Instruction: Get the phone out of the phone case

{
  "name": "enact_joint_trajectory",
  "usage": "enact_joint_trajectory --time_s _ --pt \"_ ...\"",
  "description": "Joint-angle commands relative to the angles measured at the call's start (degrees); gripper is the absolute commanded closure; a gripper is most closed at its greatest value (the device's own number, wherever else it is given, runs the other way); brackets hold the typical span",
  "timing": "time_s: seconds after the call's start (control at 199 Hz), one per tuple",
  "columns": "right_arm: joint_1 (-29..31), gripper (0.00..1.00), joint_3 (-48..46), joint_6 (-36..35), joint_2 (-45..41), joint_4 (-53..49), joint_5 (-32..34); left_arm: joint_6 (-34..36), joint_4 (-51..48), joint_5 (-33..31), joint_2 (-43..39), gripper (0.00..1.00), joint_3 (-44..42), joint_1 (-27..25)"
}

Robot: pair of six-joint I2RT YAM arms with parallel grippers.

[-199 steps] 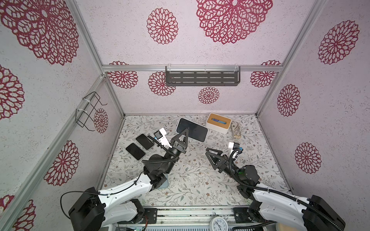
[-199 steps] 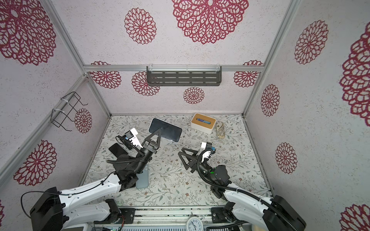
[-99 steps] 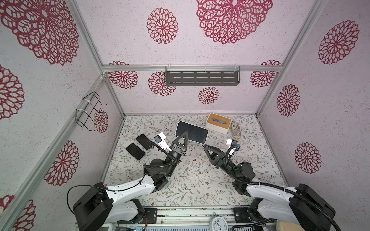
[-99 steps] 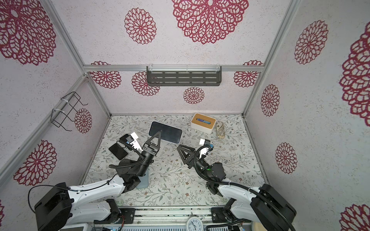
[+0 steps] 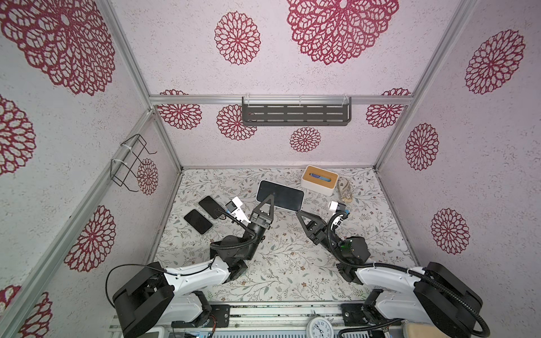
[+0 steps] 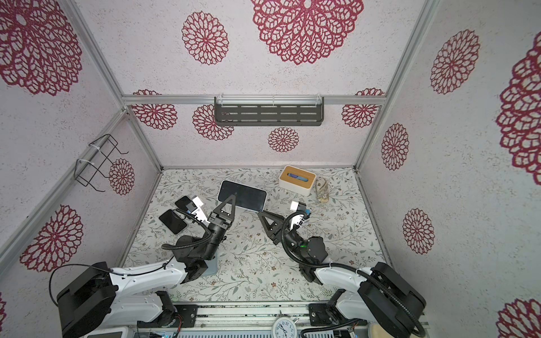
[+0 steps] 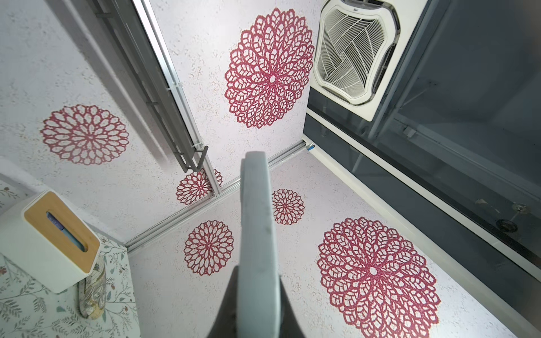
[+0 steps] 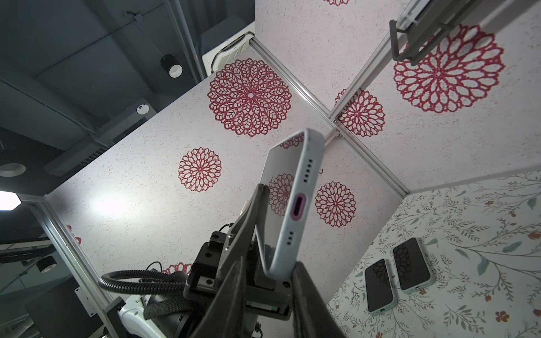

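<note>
My right gripper (image 5: 299,213) has come to the raised phone (image 5: 285,196), jaws narrower around its case (image 8: 295,222) corner; I cannot tell if they grip. My left gripper (image 5: 268,199), pointing up, stays clamped on it

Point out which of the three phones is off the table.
The large dark-screened phone in the pale blue case, held up by the left gripper. The two smaller dark-screened phones lie flat on the floral table.
</note>
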Motion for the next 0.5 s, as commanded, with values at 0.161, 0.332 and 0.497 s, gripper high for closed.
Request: enact_joint_trajectory --time_s 0.161,0.332,0.497 --pt "-0.5 0.76 2.0 1.2 -0.1 6.5 -0.4 -1.6 6.4 0.3 1.1 1.00 -0.1 -0.5" --pt "-1.0 0.84 1.7 1.3 0.0 7.0 -0.6 -1.9 6.8 0.9 1.7 1.00 0.1 -0.6" --pt "-1.5 0.90 1.9 1.7 0.3 7.9 -1.1 -2.0 6.9 1.3 2.2 1.00 0.4 -0.8"
